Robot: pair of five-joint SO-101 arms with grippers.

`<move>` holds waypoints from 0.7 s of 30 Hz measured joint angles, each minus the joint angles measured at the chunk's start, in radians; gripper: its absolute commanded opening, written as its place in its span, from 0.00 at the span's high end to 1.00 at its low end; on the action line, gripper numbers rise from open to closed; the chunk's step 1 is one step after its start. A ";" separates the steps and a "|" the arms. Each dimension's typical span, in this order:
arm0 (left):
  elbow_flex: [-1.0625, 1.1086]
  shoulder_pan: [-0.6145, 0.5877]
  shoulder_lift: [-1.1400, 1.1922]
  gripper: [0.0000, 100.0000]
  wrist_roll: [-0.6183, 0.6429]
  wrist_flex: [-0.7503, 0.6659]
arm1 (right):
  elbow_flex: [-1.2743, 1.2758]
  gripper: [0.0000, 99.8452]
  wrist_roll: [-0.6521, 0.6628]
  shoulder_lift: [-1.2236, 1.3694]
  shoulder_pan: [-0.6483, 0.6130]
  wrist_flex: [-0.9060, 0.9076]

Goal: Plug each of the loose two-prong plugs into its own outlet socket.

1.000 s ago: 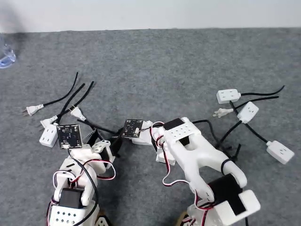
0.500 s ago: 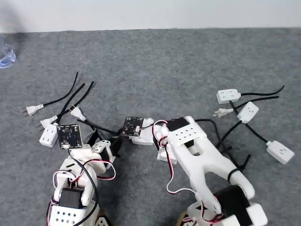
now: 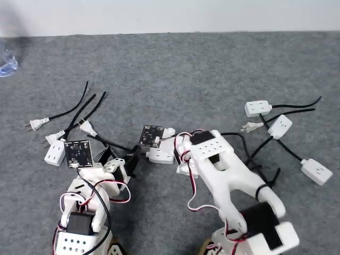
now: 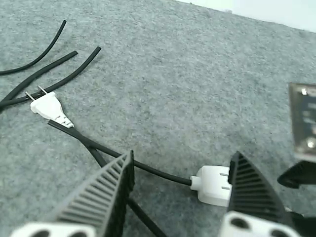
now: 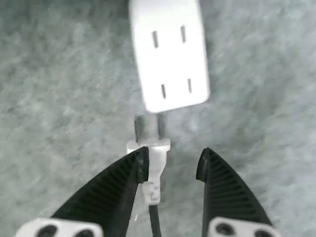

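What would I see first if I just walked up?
Two white robot arms, the left arm and the right arm, stand side by side on a grey carpet strewn with black cords. The right arm's jaws stand open around a white plug right at the end of a white outlet socket.

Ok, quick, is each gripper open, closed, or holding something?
Left gripper: open, holding nothing; a white socket lies on the carpet, ungripped.
Right gripper: open; a white plug sits at one side of the gap, not clamped.
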 measured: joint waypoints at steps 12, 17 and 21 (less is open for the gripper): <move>0.000 0.000 0.000 0.71 0.000 0.000 | -0.049 0.81 -0.003 0.057 0.023 -0.034; 0.000 0.000 0.000 0.71 0.000 0.000 | -0.049 0.81 -0.003 0.057 0.023 -0.032; 0.000 0.000 0.000 0.71 0.000 0.000 | -0.049 0.81 -0.003 0.057 0.023 -0.032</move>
